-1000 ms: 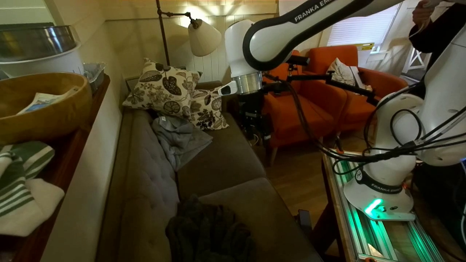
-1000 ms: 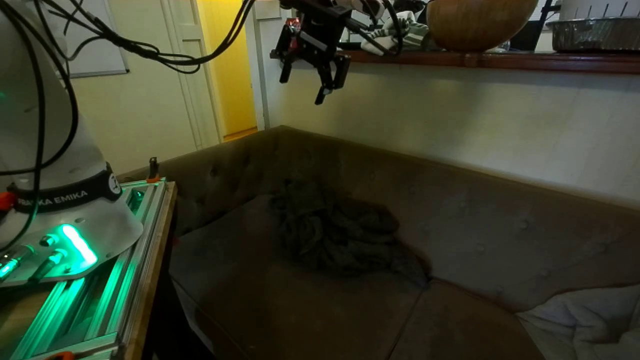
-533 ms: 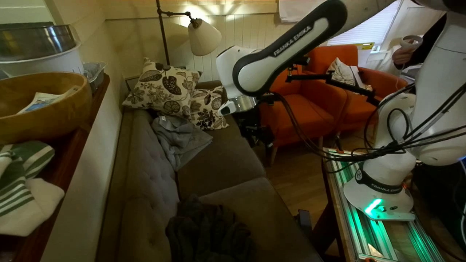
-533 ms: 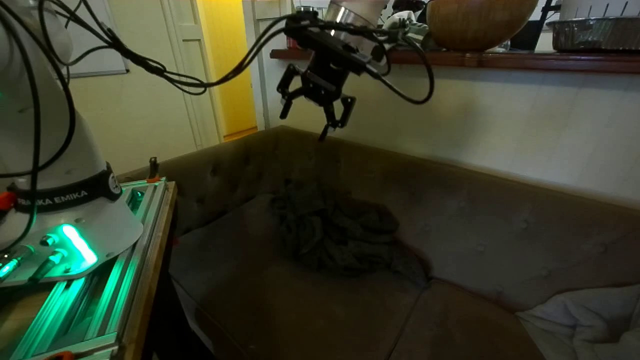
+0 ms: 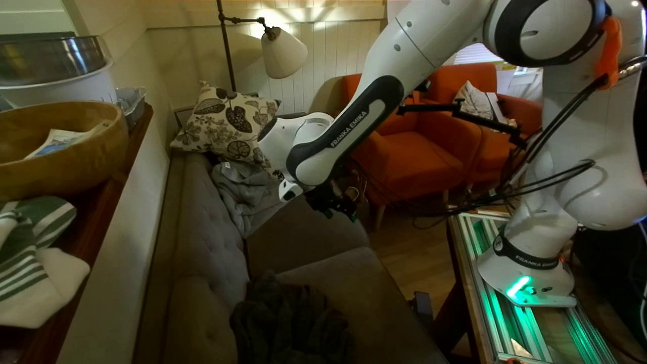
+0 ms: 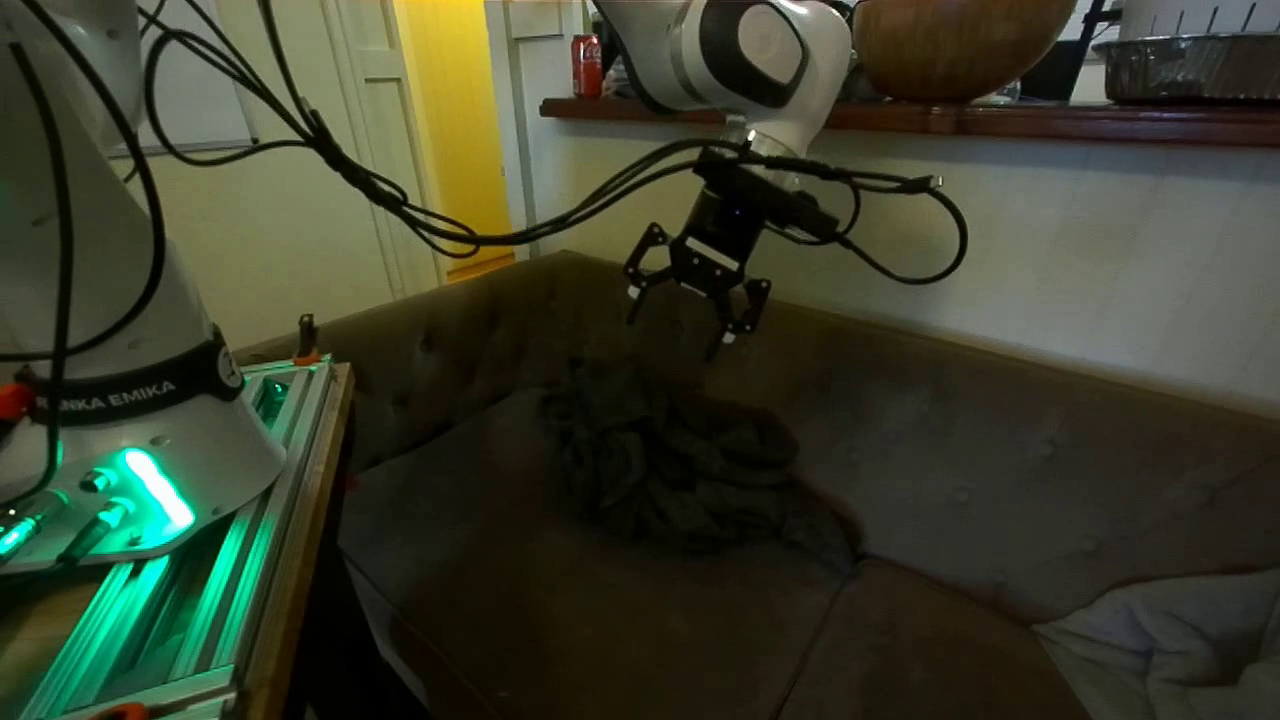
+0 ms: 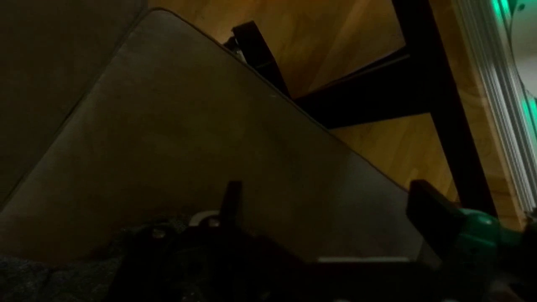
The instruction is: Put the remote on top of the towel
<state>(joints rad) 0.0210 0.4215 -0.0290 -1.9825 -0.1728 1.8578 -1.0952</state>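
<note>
No remote can be made out in any view. A dark crumpled cloth lies on the sofa seat against the backrest in both exterior views (image 5: 288,323) (image 6: 690,470); its edge shows at the lower left of the wrist view (image 7: 50,279). A lighter grey cloth (image 5: 247,194) lies farther along the sofa by the pillows, and its edge shows in an exterior view (image 6: 1180,640). I cannot tell which one is the towel. My gripper (image 6: 675,328) is open and empty, pointing down above the sofa; its spread fingers also show in the wrist view (image 7: 325,197).
The brown sofa (image 5: 313,242) has a tufted backrest with a wall and a wooden ledge (image 6: 960,120) above it. A wooden bowl (image 5: 60,146) and a red can (image 6: 587,66) stand on the ledge. A dark block (image 5: 422,306) stands at the sofa's front edge, near the robot's table.
The arm has swung over the sofa and the gripper has come lower, leftward in an exterior view with the pillows. The gripper stays open. The cloths have not moved.
</note>
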